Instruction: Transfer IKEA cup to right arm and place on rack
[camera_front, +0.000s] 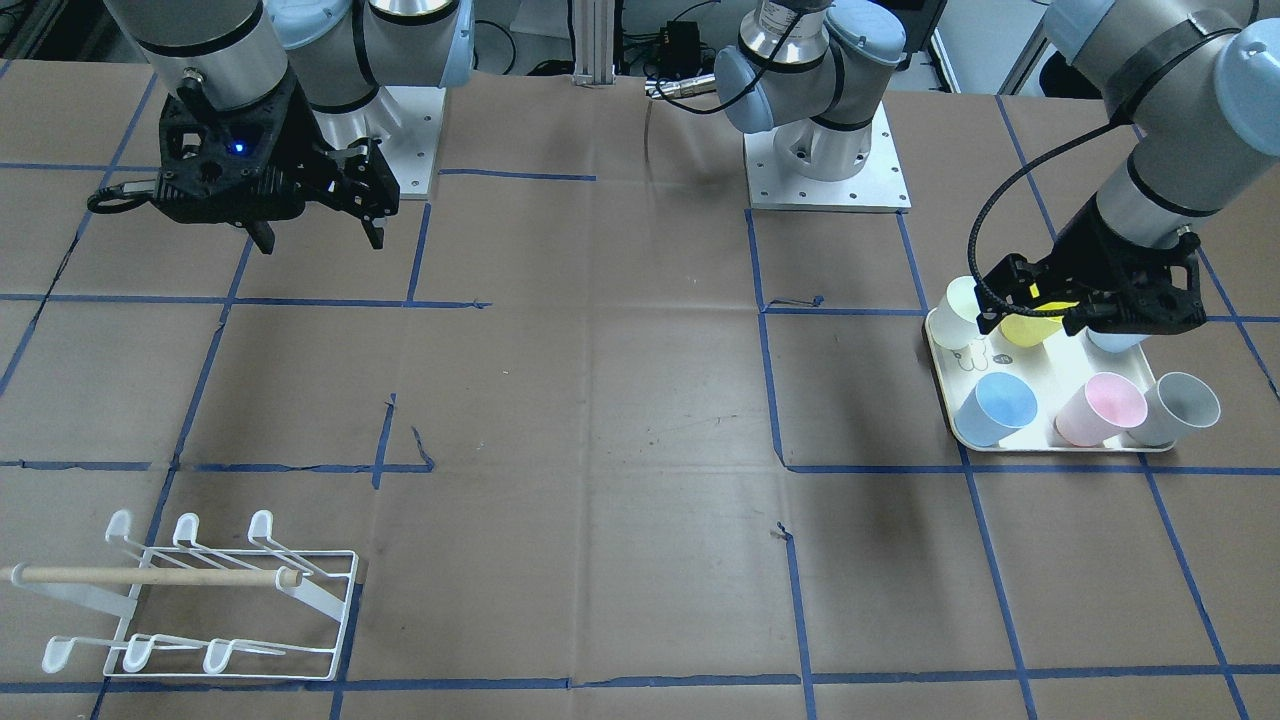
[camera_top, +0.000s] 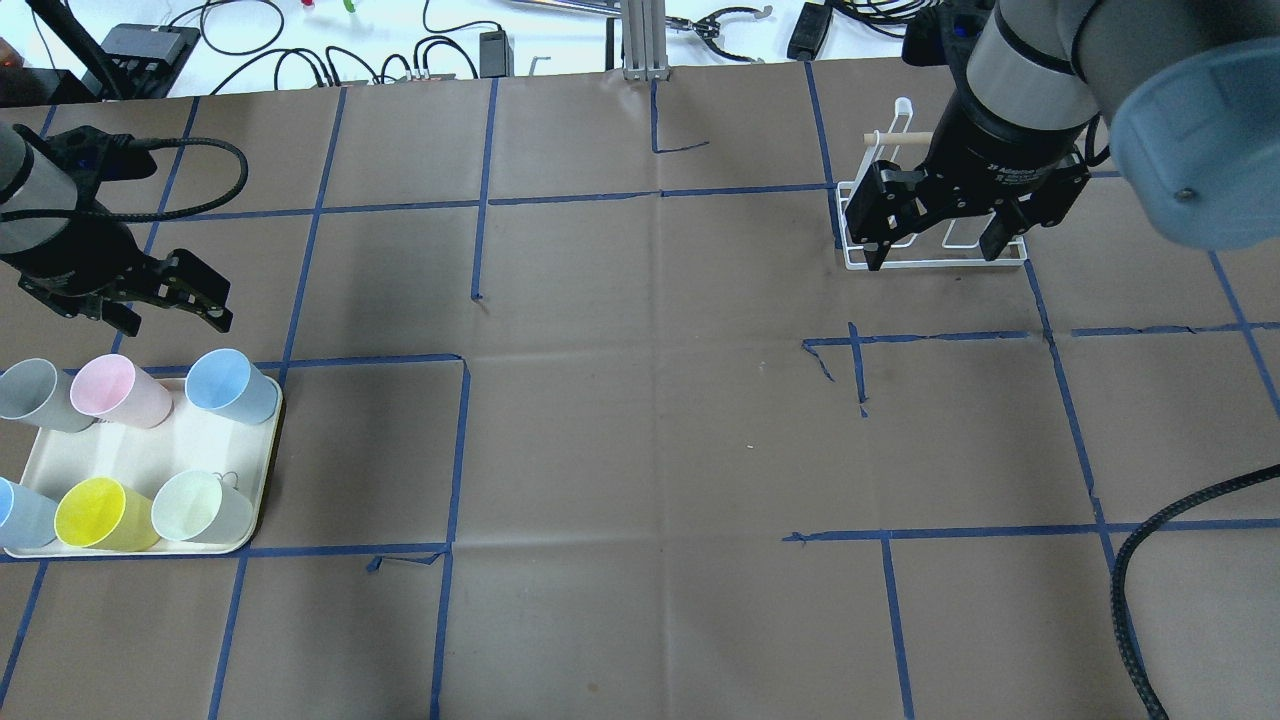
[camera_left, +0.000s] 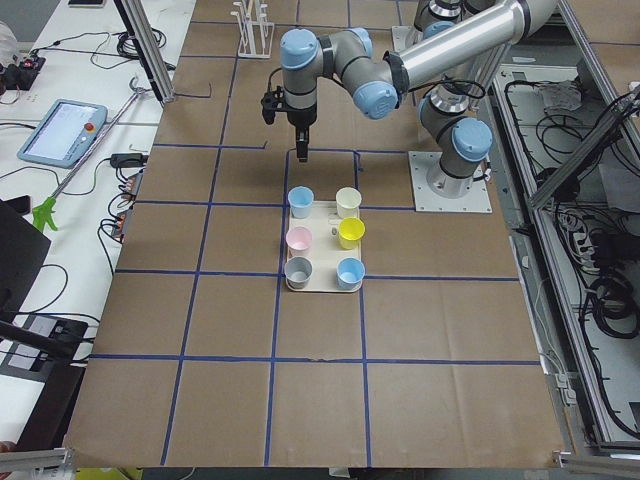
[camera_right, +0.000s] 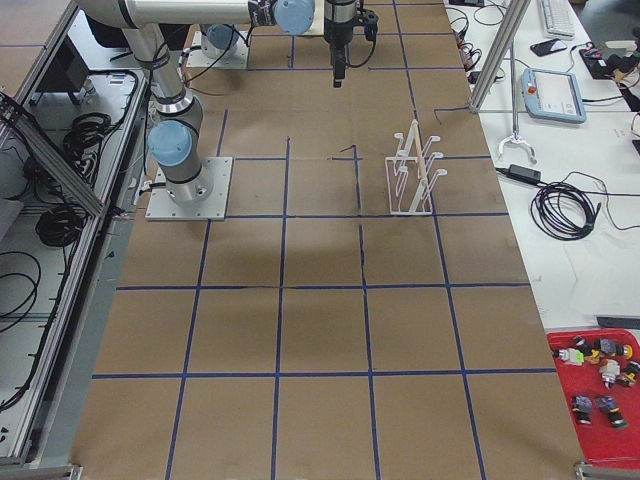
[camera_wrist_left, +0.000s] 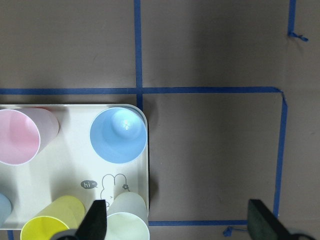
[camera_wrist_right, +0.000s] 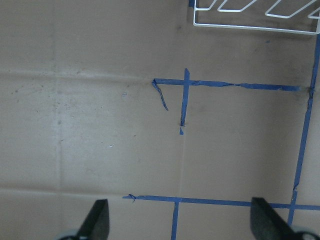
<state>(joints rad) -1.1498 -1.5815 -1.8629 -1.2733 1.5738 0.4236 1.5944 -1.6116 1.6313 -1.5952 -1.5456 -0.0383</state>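
You have the IKEA cups (camera_top: 232, 385) on the tray (camera_top: 150, 450) at the overhead view's 8 o'clock, the left gripper (camera_wrist_left: 178, 217) spread empty above them and the right gripper (camera_top: 930, 255) spread empty by the rack (camera_front: 200, 600) at 1 o'clock.

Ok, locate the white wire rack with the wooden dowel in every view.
Front-facing: white wire rack bottom left.
Overhead: rack upper right, partly behind right gripper.
Exterior left: rack at top edge.
Exterior right: rack centre right.
Left wrist: not in it.
Right wrist: rack top right corner.
Landmark: torn blue tape cross beside it.
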